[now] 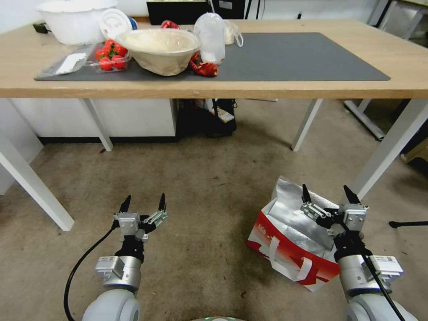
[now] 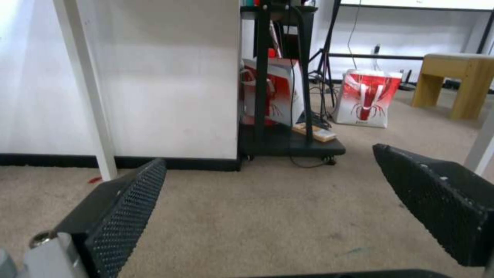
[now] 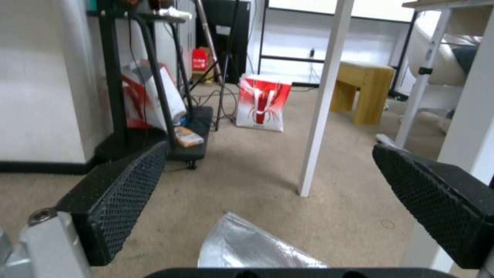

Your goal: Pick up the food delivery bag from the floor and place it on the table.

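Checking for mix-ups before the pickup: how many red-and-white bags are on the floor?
3: the food delivery bag under the right gripper; a second beside the stool; a third on the black cart.

Even, bright indoor light falls from above, leaving a broad soft shadow on the floor (image 1: 214, 178) beneath the tabletop (image 1: 223, 89) and a smaller one beside the food delivery bag (image 1: 290, 240), whose foil lining throws pale glare. The head view bows straight lines outward toward its edges, so the table legs splay. Both wrist views are softer: the far room looks hazy and washed out near the white walls, the close black fingers (image 2: 129, 208) sit slightly out of focus, and the right wrist view shows blur at its left side.
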Motion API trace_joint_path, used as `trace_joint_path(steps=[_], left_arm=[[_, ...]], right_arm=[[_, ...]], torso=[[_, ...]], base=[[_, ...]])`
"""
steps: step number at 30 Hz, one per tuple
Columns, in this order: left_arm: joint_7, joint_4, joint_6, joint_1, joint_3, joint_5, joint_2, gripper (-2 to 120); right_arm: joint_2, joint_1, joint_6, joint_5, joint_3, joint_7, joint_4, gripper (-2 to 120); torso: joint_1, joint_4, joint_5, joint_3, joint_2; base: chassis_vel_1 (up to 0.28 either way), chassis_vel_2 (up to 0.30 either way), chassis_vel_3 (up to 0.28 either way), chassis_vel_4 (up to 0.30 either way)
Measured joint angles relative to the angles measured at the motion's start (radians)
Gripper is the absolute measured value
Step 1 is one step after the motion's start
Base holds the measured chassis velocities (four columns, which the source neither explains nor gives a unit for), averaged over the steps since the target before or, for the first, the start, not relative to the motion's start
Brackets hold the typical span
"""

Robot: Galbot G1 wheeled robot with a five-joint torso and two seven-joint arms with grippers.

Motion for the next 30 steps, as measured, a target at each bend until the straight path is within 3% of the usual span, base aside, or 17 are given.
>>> trace_joint_path(steps=[3,5,9,12,16,19,20,26,30], left_arm=[[0.000,0.005,-0.007,0.000,0.000,0.003,0.002,100],[0.001,0.011,-0.011,-0.002,0.000,0.012,0.004,100],[0.001,0.013,-0.013,-0.005,0.001,0.014,0.001,100],[0.002,0.013,-0.015,-0.010,0.004,0.016,-0.007,100],[0.002,0.014,-0.017,-0.011,0.005,0.018,-0.014,100],[0.003,0.014,-0.024,-0.010,0.005,0.021,-0.024,100],[0.003,0.014,-0.024,-0.010,0.005,0.021,-0.024,100],[0.002,0.014,-0.030,-0.010,0.000,0.022,-0.034,100],[0.002,0.015,-0.033,-0.010,-0.001,0.025,-0.042,100]], right_arm=[[-0.026,0.009,-0.027,0.008,0.009,-0.004,-0.004,100],[-0.124,0.043,-0.109,0.068,0.032,-0.028,-0.029,100],[-0.214,0.075,-0.163,0.124,0.045,-0.060,-0.061,100],[-0.360,0.143,-0.239,0.202,0.068,-0.161,-0.141,100],[-0.432,0.193,-0.281,0.239,0.070,-0.217,-0.192,100],[-0.566,0.280,-0.327,0.272,0.046,-0.323,-0.302,100],[-0.566,0.280,-0.327,0.272,0.046,-0.323,-0.302,100],[-0.754,0.375,-0.319,0.295,-0.020,-0.429,-0.458,100],[-0.824,0.429,-0.286,0.314,-0.075,-0.457,-0.534,100]], torso=[[0.000,0.0001,-0.0001,0.000,0.001],[0.001,-0.0001,0.0001,0.000,0.002],[0.001,0.0001,0.0001,0.000,0.003],[0.001,0.0001,0.0001,0.000,0.004],[0.001,0.0002,0.0004,0.000,0.005],[0.001,0.0002,0.0003,0.000,0.006],[0.001,0.0002,0.0003,0.000,0.006],[0.001,0.0000,0.0002,0.000,0.006],[0.001,0.0000,0.0000,0.000,0.007]], base=[[0.000,0.000,0.000,0.000],[0.000,0.000,0.000,0.000],[0.000,0.000,0.000,0.000],[0.000,0.000,0.000,0.000],[0.000,0.000,0.000,0.000],[0.000,0.000,0.000,0.000],[0.000,0.000,0.000,0.000],[0.000,0.000,0.000,0.000],[0.000,0.000,0.000,0.000]])
